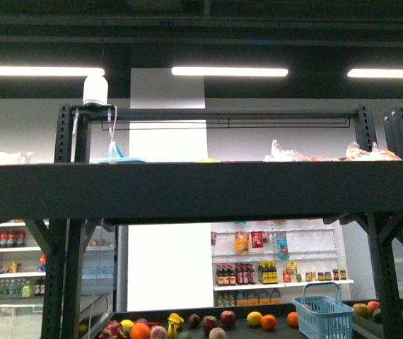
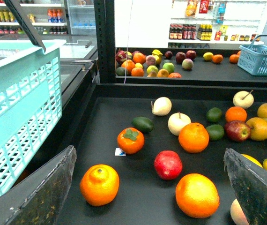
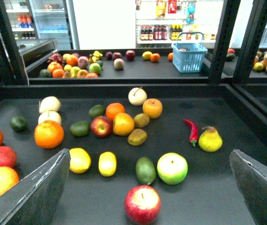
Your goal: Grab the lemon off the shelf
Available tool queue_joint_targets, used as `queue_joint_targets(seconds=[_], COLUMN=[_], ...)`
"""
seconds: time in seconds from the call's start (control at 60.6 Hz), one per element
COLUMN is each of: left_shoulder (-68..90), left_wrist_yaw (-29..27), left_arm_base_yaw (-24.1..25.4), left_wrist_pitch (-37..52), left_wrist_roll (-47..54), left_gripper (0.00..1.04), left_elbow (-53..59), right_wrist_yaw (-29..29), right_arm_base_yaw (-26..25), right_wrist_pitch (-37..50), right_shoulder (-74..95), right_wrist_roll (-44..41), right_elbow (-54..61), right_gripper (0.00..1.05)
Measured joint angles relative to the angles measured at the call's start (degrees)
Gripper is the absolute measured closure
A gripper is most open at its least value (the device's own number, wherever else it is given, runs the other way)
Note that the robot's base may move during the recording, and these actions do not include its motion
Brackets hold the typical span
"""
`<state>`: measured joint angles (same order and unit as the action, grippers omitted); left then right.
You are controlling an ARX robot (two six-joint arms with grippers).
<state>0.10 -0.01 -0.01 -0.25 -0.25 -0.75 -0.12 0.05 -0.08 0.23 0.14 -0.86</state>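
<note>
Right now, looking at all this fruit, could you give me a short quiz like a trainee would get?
1. True or false: the right gripper is shut.
2. What lies right beside the red chili? A) a yellow pear B) a pineapple C) a banana
3. How many lemons lie side by side on the shelf near the right gripper?
Key: 1 false, it is open; 2 A; 3 two.
</note>
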Motion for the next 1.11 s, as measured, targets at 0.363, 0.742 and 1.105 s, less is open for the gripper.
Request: queue_joint_targets(seconds=[0.363, 0.742, 1.105], left_shoulder=[0.0, 41.0, 75.5], left_wrist_yaw=[0.0, 20.7, 29.5], left_arm_base_yaw=[0.0, 20.9, 48.5], left_wrist_pitch=[0.0, -5.4, -26.2], left_wrist_roll=[0.0, -32.9, -47.9], left_gripper=[0.08, 0.08, 0.08], left_elbow=[0.0, -32.5, -71.1], right_wrist_yaw=[0.1, 0.1, 0.1], right_arm_base_yaw=[0.0, 0.0, 0.0], right_wrist_pitch=[0.0, 0.0, 0.0], right_shoulder=[0.0, 0.0, 0.0], right_wrist_roll=[0.0, 0.0, 0.0], right_elbow=[0.0, 0.0, 0.0], right_gripper=[0.02, 0.02, 0.02])
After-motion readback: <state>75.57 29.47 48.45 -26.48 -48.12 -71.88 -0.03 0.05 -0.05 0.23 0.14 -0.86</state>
